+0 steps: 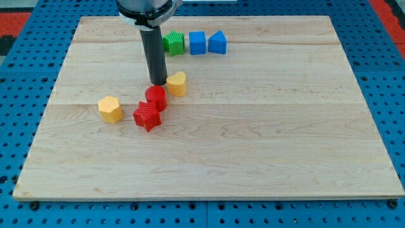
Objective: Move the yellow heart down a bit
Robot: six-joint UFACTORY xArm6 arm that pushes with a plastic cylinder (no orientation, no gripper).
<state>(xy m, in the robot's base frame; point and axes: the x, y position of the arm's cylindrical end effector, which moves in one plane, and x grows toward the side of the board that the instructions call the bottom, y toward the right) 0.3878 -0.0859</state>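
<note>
The yellow heart (177, 83) lies on the wooden board (266, 126), left of centre in the upper half. My tip (157, 83) stands just left of the heart, close to its left edge, and just above the red round block (155, 97). A red star block (147, 116) lies touching the red round block at its lower left. The rod (154, 56) comes down from the view's top.
A yellow hexagon block (111, 109) lies left of the red blocks. A green block (173, 43), a blue cube (197, 42) and a blue pointed block (218, 42) stand in a row near the board's top edge, right of the rod.
</note>
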